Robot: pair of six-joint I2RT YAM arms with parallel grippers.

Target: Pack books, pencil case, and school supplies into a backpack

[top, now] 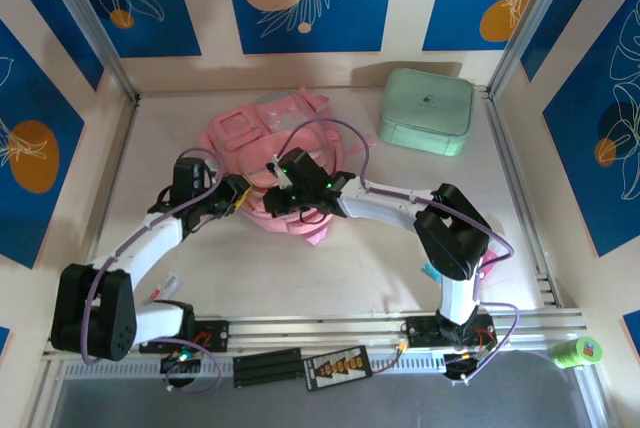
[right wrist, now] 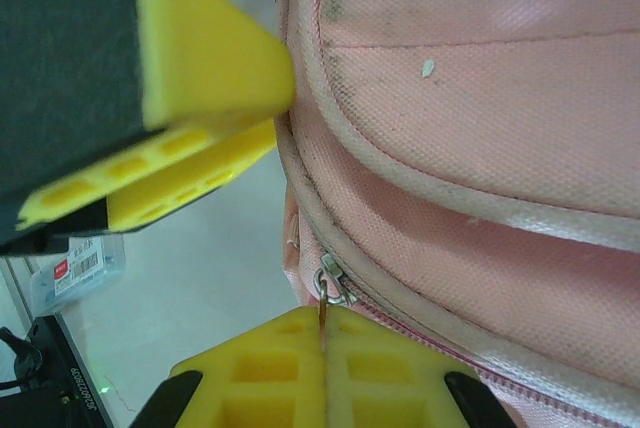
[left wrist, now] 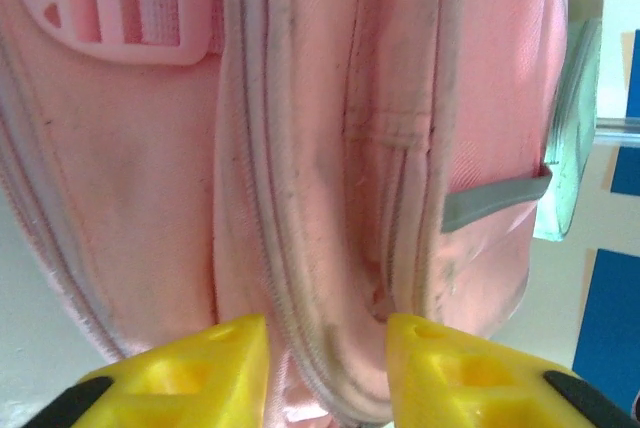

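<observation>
The pink backpack [top: 262, 153] lies mid-table, toward the back wall; both arms meet at its near edge. The right gripper [right wrist: 325, 368] is pinched closed on the zipper pull [right wrist: 330, 288]; the left gripper [left wrist: 325, 368] stands apart around a fold of the fabric. A mint-green box [top: 427, 111] sits well apart by the back right corner.

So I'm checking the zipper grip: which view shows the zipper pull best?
Right wrist: the zipper pull sits close up, pinched in the shut right tool. Top external shows that tool over the backpack, pull too small to tell.
</observation>
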